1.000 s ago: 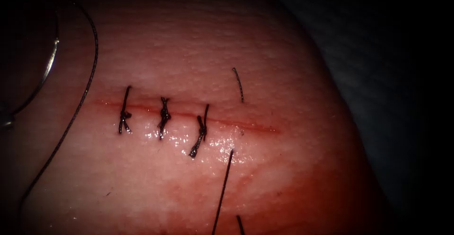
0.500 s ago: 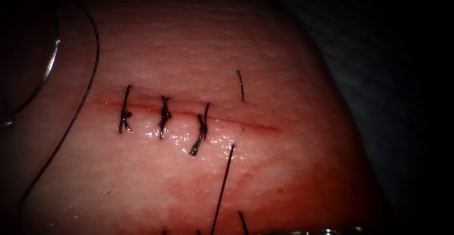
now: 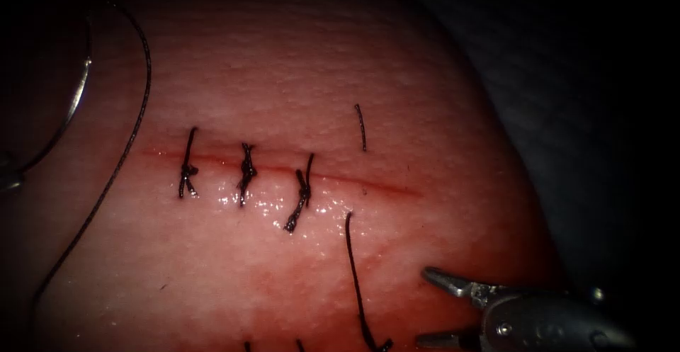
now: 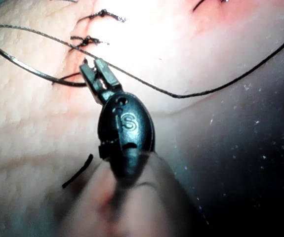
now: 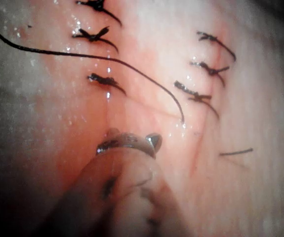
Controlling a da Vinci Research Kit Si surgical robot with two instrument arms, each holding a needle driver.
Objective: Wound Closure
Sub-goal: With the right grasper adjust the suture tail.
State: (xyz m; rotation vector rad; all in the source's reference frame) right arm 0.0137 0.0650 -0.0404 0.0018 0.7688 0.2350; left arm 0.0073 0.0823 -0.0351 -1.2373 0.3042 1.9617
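The right tool [image 3: 433, 308] has entered the endoscope view from the lower right within the last second; a second ago it was absent, and half a second ago only a metallic edge showed at the bottom border. Its jaws are spread apart and hold nothing, with one tip directed toward the cut [image 3: 283, 171] and the other lower, both below the cut's right end and clear of the thread. The nearest thread end [image 3: 354, 274], which rises from the tissue [image 3: 283, 61] just below the cut to the right of the third stitch [image 3: 301, 195], stood straight earlier and now bows, with a small knot-like clump at its lower end. A short thread end [image 3: 361, 127] stands above the cut, opposite it. Three tied stitches cross the cut's left and middle portions; the right portion is not yet closed. Well left of the cut, the needle [image 3: 71, 115] lies as a curved arc, not in the tissue, and the left tool [image 3: 8, 178] holds its lower end; in the left wrist view the left tool's jaws [image 4: 93, 69] appear slightly apart. The long thread [image 3: 117, 161] curves down between the needle and the cut. Judgement: the fourth stitch is placed but untied.
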